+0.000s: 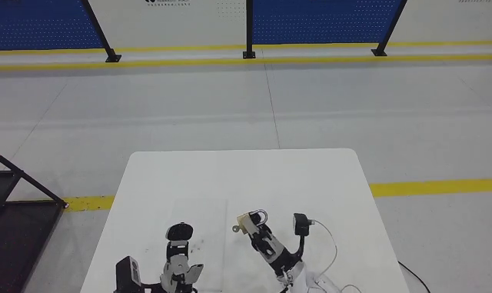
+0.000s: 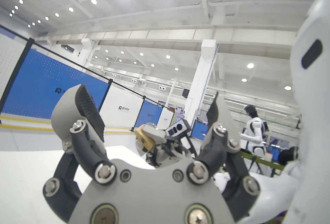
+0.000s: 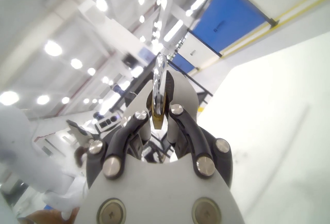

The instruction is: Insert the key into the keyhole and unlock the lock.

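Observation:
A brass padlock [image 3: 156, 116] with a silver shackle [image 3: 160, 67] is clamped between the fingers of my right gripper [image 3: 165, 83], shackle pointing away from the wrist. In the top view the right gripper [image 1: 247, 224] holds the padlock [image 1: 250, 218] up near the table's front edge, right of centre. My left gripper [image 1: 180, 247] sits to its left, also near the front edge. In the left wrist view the left gripper [image 2: 150, 93] stands wide open with nothing between its ribbed pads [image 2: 89, 109]. Beyond its fingers the right gripper [image 2: 157, 136] shows with the padlock [image 2: 143, 138].
The white table [image 1: 231, 178] stretches bare ahead of both grippers. A white cable [image 1: 332, 251] loops on the table by the right arm. A dark frame [image 1: 27, 187] stands off the table's left side. Blue and white fence panels [image 1: 323, 16] line the far floor.

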Tool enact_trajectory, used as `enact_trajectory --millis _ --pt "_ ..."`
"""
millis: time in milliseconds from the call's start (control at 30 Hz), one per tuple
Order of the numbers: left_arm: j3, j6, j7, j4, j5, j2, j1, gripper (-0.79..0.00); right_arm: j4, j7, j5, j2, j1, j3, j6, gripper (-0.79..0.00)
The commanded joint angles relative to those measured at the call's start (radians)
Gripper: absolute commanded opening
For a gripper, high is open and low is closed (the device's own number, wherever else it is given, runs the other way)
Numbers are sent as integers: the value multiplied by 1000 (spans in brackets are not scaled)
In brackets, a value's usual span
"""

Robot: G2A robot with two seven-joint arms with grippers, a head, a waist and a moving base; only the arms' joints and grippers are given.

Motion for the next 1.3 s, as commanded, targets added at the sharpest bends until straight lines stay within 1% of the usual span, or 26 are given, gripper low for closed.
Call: enact_trajectory --millis 0,67,133,300,367,467,567,600,667,700,733,867,1033,1167,1267 --pt "-50 -10 -10 -13 -35 12 31 0 14 42 4 -6 26 -22 74 -785" --pt "-85 -56 -56 -46 -119 23 61 0 41 83 12 -15 59 -51 133 -785" --pt "-142 -100 -100 -63 -192 34 89 0 70 137 23 -26 95 -89 188 -785" --pt "-267 -212 -211 -58 -316 49 157 0 169 311 33 -59 192 -197 349 -785" --pt "-314 -245 -245 -45 -346 51 176 0 208 361 22 -74 228 -240 413 -785" --pt "-364 -291 -291 -26 -387 49 197 0 258 402 7 -99 270 -298 486 -785" --pt "-393 -316 -316 -17 -418 40 206 0 294 405 -10 -121 309 -339 544 -785" --pt "-393 -316 -316 -17 -418 40 206 0 306 407 -6 -127 319 -348 554 -677" --pt "-393 -316 -316 -17 -418 40 206 0 320 398 -8 -136 334 -363 573 -394" --pt "-393 -316 -316 -17 -418 40 206 0 325 392 -12 -139 340 -369 581 -182" --pt "-393 -316 -316 -17 -418 40 206 0 328 384 -19 -141 345 -375 590 -6" --pt "-393 -316 -316 -17 -418 40 206 0 324 368 -39 -140 356 -395 609 0" --pt "-393 -316 -316 -17 -418 40 206 0 287 353 -87 -124 358 -413 647 0" --pt "-393 -316 -316 -17 -418 40 206 0 225 334 -129 -102 349 -416 684 0" --pt "-393 -316 -316 -17 -418 40 206 0 156 315 -166 -76 326 -404 703 0"
